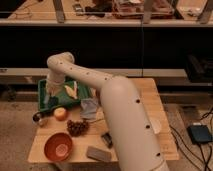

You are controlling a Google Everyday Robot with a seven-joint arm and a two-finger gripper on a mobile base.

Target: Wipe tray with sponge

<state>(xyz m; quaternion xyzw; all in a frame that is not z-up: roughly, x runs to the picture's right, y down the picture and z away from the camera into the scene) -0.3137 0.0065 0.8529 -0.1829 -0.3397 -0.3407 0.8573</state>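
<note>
- One big white arm (pixel 107 95) bends over the table (pixel 150 100). Where is the green tray (pixel 80 94)?
- At the back left corner. To wipe well, press flat and go side to side.
- And the claw (pixel 48 95)?
- Up over the tray's left end. Open or shut, I can't tell. I can't pick out the sponge either.
</note>
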